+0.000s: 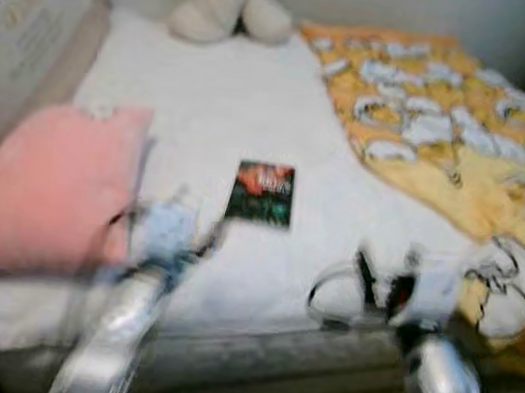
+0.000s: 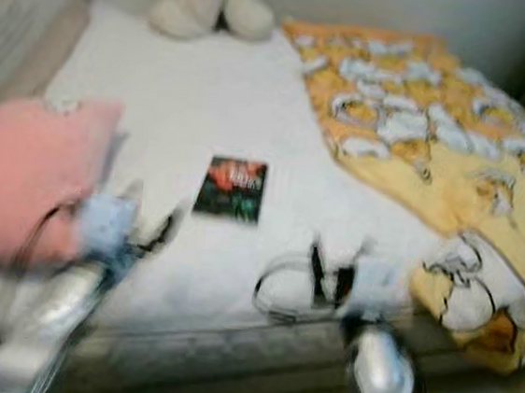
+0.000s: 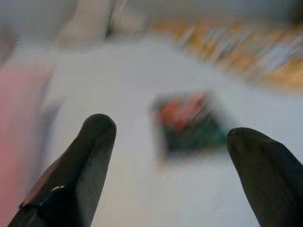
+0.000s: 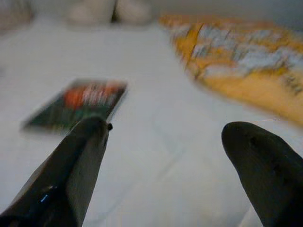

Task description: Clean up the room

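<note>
A pink pillow (image 1: 52,188) lies at the left edge of the white bed (image 1: 215,107). The left gripper (image 3: 170,151) hovers over the sheet, fingers spread and empty, aimed at a dark book (image 1: 262,193) — flat mid-bed. The right gripper (image 4: 165,156), likewise parted, hangs near the bed's front edge. A yellow patterned blanket (image 1: 440,112) covers the right side; what looks like a plush toy (image 1: 228,5) sits at the head.

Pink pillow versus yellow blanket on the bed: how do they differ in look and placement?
The pink pillow is plain and plump, lying at the bed's left edge; the yellow blanket is patterned with white shapes and lies rumpled across the right side. The pillow stays on the mattress, while the blanket's near corner hangs over the front edge. Both rest on the white sheet, apart from the dark book between them.
</note>
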Tool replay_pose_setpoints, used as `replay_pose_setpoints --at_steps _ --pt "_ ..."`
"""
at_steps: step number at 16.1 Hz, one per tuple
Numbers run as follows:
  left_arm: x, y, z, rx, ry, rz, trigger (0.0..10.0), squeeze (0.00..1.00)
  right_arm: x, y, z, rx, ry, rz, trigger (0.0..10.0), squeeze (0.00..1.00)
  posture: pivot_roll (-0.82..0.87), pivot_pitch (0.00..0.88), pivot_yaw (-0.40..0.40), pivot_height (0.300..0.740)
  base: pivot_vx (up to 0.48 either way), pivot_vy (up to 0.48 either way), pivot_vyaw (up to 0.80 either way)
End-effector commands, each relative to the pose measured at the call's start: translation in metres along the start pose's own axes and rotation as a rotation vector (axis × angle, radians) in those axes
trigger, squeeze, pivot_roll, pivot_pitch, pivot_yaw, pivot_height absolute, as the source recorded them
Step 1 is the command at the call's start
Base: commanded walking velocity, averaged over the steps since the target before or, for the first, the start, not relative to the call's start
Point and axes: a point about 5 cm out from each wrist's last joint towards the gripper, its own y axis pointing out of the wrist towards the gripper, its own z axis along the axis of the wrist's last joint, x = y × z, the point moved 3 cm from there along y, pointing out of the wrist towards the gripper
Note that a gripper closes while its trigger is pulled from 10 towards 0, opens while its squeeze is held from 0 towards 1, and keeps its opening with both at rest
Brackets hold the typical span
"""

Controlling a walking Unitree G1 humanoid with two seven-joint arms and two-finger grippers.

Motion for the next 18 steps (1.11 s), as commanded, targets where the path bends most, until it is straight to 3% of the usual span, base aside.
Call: replay_pose_setpoints --at_steps 1,4,7,10,13,16,18 --pt "0.021 0.005 0.017 0.06 -0.024 -0.089 10.0 0.0 0.005 -0.001 0.012 0.036 -0.038 0.0 10.0 0.0 0.0 0.0 -0.056 0.7 0.48 0.0 0.0" --pt "0.04 0.027 0.034 0.103 -0.046 -0.076 10.0 0.0 0.016 0.003 0.018 0.059 -0.014 -0.057 10.0 0.0 -0.01 0.0 -0.065 0.7 0.48 0.0 0.23" --pt "0.063 0.03 0.042 0.106 -0.04 -0.169 10.0 0.0 0.015 0.011 0.032 0.101 0.012 -0.077 10.0 0.0 -0.02 0.0 -0.042 0.7 0.469 0.0 0.58" --pt "0.064 0.038 0.039 0.069 -0.049 -0.172 10.0 0.0 0.015 0.012 0.031 0.093 0.014 -0.088 10.0 0.0 -0.03 0.0 -0.031 0.7 0.466 0.0 0.0" --pt "0.059 0.065 0.05 0.044 -0.115 -0.171 10.0 0.0 0.015 0.019 0.04 0.123 0.02 -0.101 10.0 0.0 -0.03 0.017 -0.016 0.7 0.0 0.0 0.0" --pt "0.052 0.077 0.049 0.002 -0.177 -0.161 10.0 0.0 0.013 0.022 0.046 0.143 0.013 -0.097 10.0 0.0 -0.03 0.033 -0.009 0.7 0.0 0.0 0.0" --pt "0.042 0.103 0.039 -0.064 -0.2 -0.141 10.0 0.0 0.009 0.018 0.043 0.131 0.026 -0.097 10.0 0.0 -0.04 0.067 -0.01 0.7 0.0 0.0 0.0"
